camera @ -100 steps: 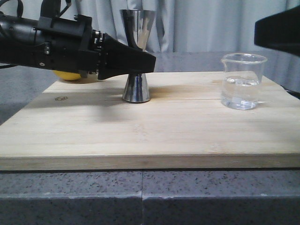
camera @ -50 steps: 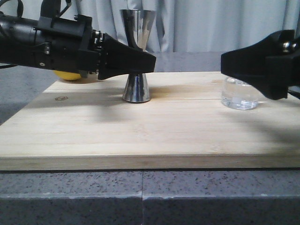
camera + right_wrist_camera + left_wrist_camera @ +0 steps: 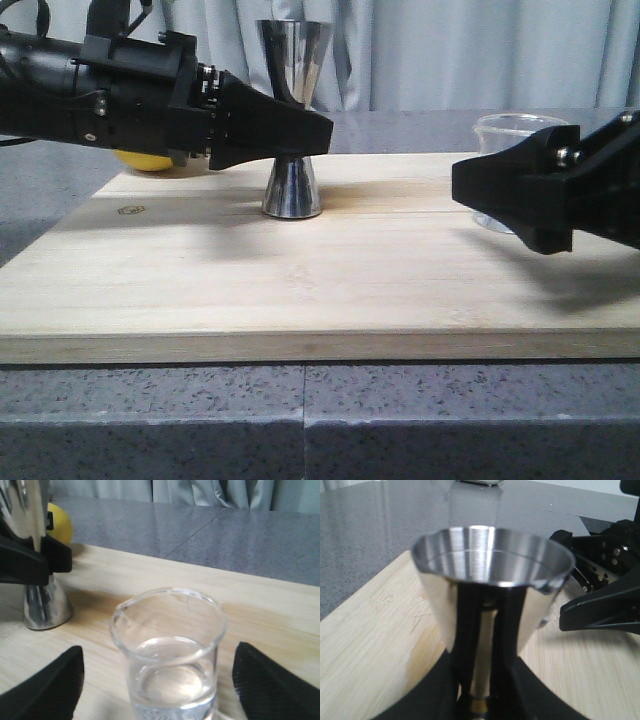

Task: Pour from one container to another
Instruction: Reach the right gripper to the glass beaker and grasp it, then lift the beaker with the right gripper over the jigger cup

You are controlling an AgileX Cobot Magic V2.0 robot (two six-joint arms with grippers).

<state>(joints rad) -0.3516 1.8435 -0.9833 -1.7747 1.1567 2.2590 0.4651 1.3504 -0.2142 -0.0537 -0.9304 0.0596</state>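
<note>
Pale curtains hang behind my grey speckled counter, where a bamboo cutting board (image 3: 300, 270) carries everything. From the front, I see the steel jigger (image 3: 292, 120) upright at the board's back left, my left gripper (image 3: 300, 130) reaching in level and clamped at its waist. The glass beaker (image 3: 505, 128) sits back right, mostly hidden behind my right gripper (image 3: 480, 195). My left wrist view shows the jigger's shiny open mouth. My right wrist view shows the beaker, about half full of clear liquid, between wide-spread fingers (image 3: 47, 690), untouched.
</note>
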